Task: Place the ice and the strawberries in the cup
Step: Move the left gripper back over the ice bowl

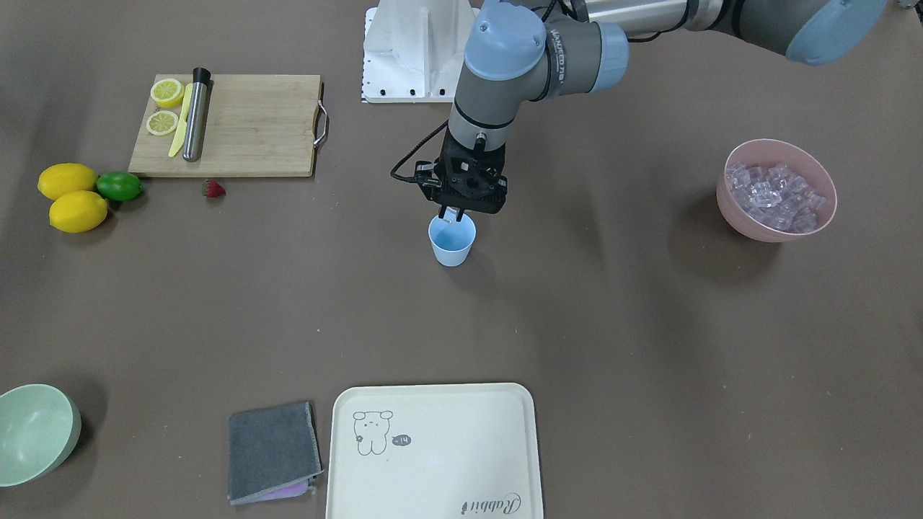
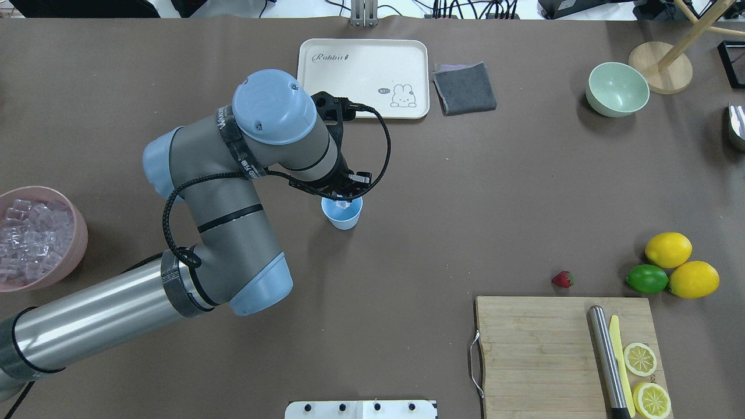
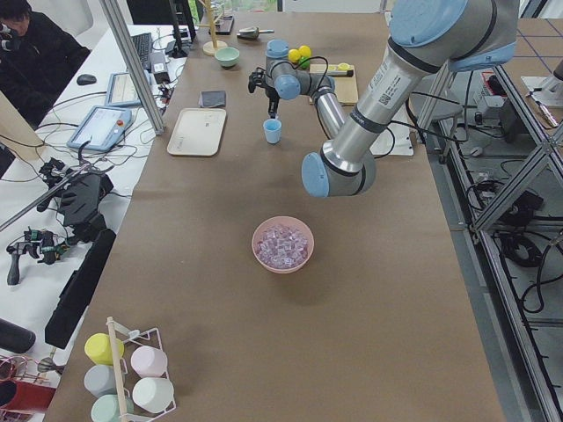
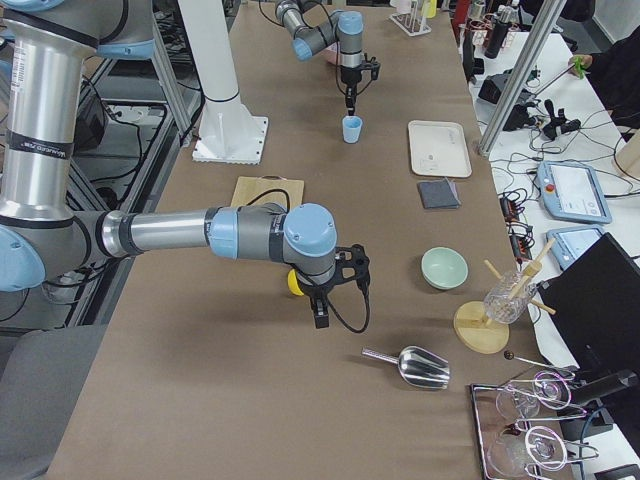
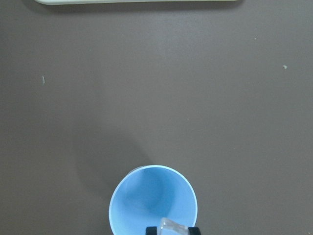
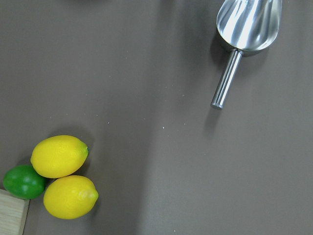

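Note:
The pale blue cup (image 1: 452,246) (image 2: 343,217) stands upright mid-table. My left gripper (image 1: 452,215) (image 2: 343,201) hangs straight over its mouth, shut on a clear ice cube (image 5: 173,226) held just above the rim of the cup (image 5: 146,203). More ice (image 1: 775,196) (image 2: 26,235) fills the pink bowl (image 1: 743,220). The strawberry (image 1: 213,189) (image 2: 562,279) lies on the table beside the cutting board. My right gripper (image 4: 320,318) shows only in the exterior right view, hovering near the lemons, and I cannot tell whether it is open or shut.
A wooden cutting board (image 2: 541,355) carries lemon slices, a yellow knife and a steel muddler. Two lemons (image 6: 59,155) and a lime (image 6: 23,181) sit together. A metal scoop (image 6: 247,22), a cream tray (image 2: 364,52), a grey cloth (image 2: 464,87) and a mint bowl (image 2: 617,90) lie farther off.

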Controlling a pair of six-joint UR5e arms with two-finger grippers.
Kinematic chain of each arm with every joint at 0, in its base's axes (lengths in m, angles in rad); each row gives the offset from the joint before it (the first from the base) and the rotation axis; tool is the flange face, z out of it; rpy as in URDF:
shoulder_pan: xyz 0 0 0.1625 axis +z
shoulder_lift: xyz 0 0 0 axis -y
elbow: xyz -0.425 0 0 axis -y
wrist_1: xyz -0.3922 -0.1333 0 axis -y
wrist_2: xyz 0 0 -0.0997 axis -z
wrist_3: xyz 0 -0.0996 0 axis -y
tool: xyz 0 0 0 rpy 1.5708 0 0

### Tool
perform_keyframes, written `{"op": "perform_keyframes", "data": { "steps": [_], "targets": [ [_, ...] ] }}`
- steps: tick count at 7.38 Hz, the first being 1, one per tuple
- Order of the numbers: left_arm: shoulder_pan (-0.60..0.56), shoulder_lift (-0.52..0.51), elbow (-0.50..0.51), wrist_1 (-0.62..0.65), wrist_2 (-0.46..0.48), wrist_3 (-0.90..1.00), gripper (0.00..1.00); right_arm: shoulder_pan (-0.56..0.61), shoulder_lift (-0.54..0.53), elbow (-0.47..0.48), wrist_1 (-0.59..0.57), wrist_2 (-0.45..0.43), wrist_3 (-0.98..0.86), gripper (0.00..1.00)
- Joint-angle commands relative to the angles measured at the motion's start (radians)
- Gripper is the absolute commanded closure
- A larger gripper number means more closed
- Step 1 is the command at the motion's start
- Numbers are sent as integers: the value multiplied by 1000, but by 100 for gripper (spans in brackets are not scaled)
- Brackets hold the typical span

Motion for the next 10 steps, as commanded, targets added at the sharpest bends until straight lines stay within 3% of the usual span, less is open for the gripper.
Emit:
{"op": "perform_keyframes", "data": {
  "steps": [1,2,4,6,9,10],
  "targets": [
    [2,7,7,-6,3,7,29,1,-1,0,0,0,0,0],
    [2,7,1,-5,9,5,4,1,-1,0,-1,0,0,0],
    [-24,19,-40,9,8,29,7,0,-1,2,-1,0,0,0],
    [-99,223,-207,12,3,317,8,1,-1,0,-1,0,0,0],
    [-241,422,-296,10,-21,674,10,0,-4,0,-1,0,0,0],
    [-295,521,-321,-2,-74,809,10,0,-4,0,-1,0,0,0]
  ]
}}
